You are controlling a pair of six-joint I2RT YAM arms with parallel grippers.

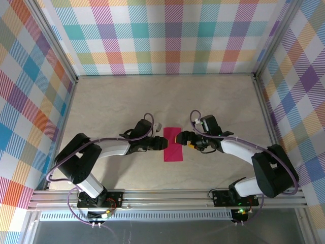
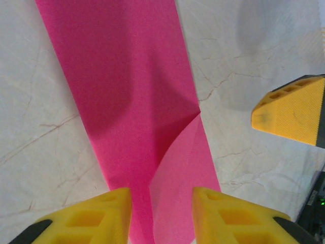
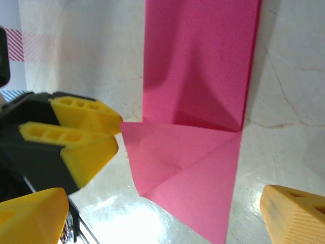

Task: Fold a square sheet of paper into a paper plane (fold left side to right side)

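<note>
Square sheet of paper (image 1: 172, 144) lies flat mid-table (image 1: 111, 101), folded into a narrow strip. In the top view its long axis runs 12–6, and a triangular flap (image 3: 188, 162) is folded over one end. Left gripper (image 1: 159, 145) is at the strip's 9 o'clock edge, jaws partly apart with the flap end lying between the fingers. Right gripper (image 1: 185, 138) is at 3 o'clock, jaws wide, holding nothing.

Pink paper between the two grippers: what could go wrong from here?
1. The corner flap of the paper looks raised, not creased flat, so it may spring open.
2. The open left gripper straddles that flap, so pulling back could drag or skew the paper.
3. The right gripper, also open, sits close to the left one, and their fingers could bump.
</note>
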